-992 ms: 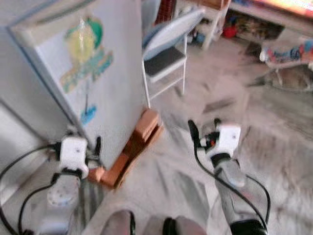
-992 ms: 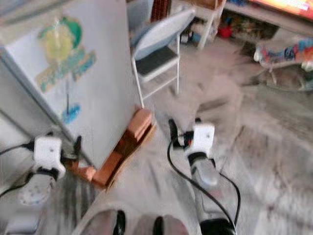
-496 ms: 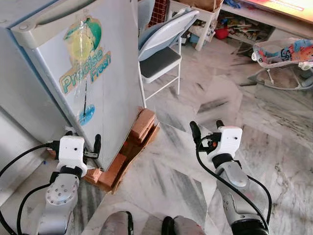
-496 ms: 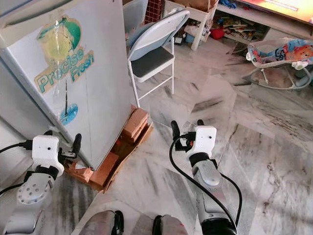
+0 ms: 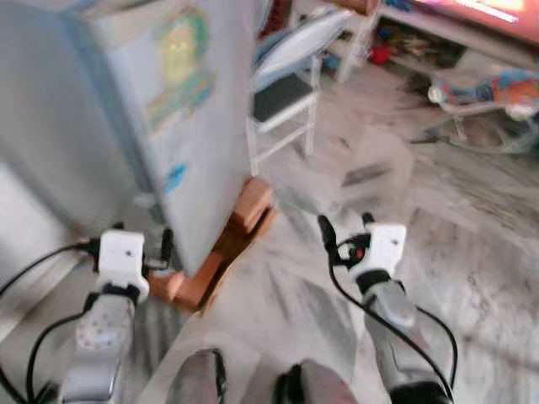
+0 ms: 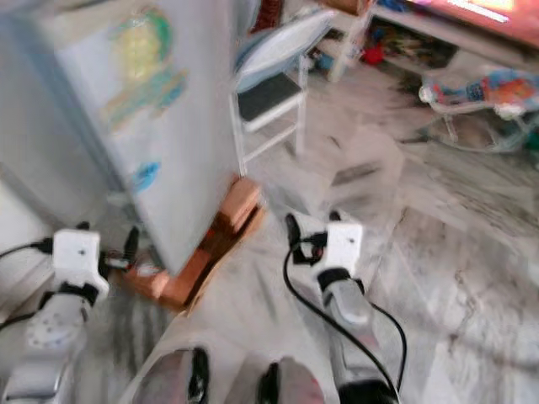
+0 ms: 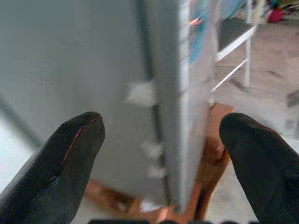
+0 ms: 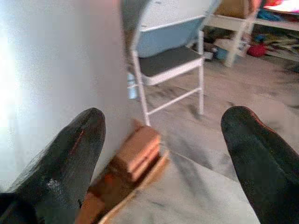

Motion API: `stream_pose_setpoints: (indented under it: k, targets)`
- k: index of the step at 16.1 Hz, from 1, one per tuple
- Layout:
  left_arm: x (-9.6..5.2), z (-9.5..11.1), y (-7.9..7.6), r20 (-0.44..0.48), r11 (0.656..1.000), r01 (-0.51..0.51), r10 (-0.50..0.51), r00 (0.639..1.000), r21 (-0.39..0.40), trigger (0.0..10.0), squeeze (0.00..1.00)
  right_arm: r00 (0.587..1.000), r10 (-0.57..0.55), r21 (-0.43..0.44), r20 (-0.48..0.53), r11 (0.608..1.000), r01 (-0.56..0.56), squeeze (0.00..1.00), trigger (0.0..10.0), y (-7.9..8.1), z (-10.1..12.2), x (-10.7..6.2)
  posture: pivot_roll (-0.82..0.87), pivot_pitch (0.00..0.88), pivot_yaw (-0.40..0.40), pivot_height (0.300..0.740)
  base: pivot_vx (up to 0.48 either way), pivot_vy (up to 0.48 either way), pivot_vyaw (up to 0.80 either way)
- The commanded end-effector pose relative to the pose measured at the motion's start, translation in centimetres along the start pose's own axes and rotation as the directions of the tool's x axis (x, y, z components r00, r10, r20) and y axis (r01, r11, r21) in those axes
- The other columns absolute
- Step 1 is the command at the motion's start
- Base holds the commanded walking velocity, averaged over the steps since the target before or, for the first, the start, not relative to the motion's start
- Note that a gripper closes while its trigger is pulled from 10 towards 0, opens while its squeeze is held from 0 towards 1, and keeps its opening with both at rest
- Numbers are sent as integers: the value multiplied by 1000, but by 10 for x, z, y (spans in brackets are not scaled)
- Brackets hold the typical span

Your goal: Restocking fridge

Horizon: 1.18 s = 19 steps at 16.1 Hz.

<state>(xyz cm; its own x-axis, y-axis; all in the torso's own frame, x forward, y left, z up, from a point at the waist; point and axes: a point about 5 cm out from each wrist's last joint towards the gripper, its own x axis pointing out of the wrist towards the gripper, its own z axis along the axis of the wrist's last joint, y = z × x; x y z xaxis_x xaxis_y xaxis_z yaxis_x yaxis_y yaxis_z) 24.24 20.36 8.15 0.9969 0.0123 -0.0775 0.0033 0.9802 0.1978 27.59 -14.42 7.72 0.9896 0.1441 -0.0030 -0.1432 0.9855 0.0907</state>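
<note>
On a grey-and-white veined marble floor (image 5: 472, 227), the fridge (image 5: 160, 109) stands to the robot's front left, a tall pale grey box with flat, smooth sides and a colourful green and yellow sticker (image 5: 184, 67) on the face toward the camera. The head views are blurred. The fridge's base rests on a low stack of reddish-orange bricks (image 5: 248, 206) that stick out past its lower corner, with a flat brown board under them.

Just behind the fridge is a folding chair (image 5: 282, 84) with thin white metal legs, a dark seat and a curved pale blue back. Further back stand white shelves (image 6: 396, 34) cluttered with small things, and to the far right a baby bouncer (image 5: 497, 93) with bright patterned fabric.

The left gripper (image 7: 161, 154) hangs low just beside the fridge's near corner, its two rounded black fingers spread wide apart with nothing between them. The right gripper (image 8: 166, 154) hangs over bare floor, well apart from the fridge, its fingers likewise spread wide and empty. The widest open floor lies ahead and to the right.
</note>
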Motion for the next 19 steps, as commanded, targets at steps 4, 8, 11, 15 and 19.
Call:
stream_pose_setpoints:
  k: [4,8,11,15,19]
  targets:
    - [-5,0,-5,11,998,64,-64,998,17,10000,0,999,-37,-11,-32,999,36,0,10000,-11,-7,-5,153,161,-86,740,0,0,0]
    - [-6,3,-9,30,994,110,-111,993,13,10000,0,998,-51,0,-24,999,51,0,10000,-12,-5,-4,152,164,-79,740,0,0,0]
    - [-1,4,-6,35,994,107,-107,994,19,10000,0,997,-63,0,-35,998,63,0,10000,-15,-6,-3,154,171,-78,740,0,0,-188]
    - [5,2,4,24,997,74,-74,997,-13,10000,0,998,-63,-2,-28,998,63,0,10000,-15,-4,-2,145,176,-81,740,0,153,-800]
    - [7,2,1,33,997,82,-82,996,-9,10000,0,998,-61,-9,-22,998,61,0,10000,-15,-3,-2,142,175,-82,740,60,292,-152]
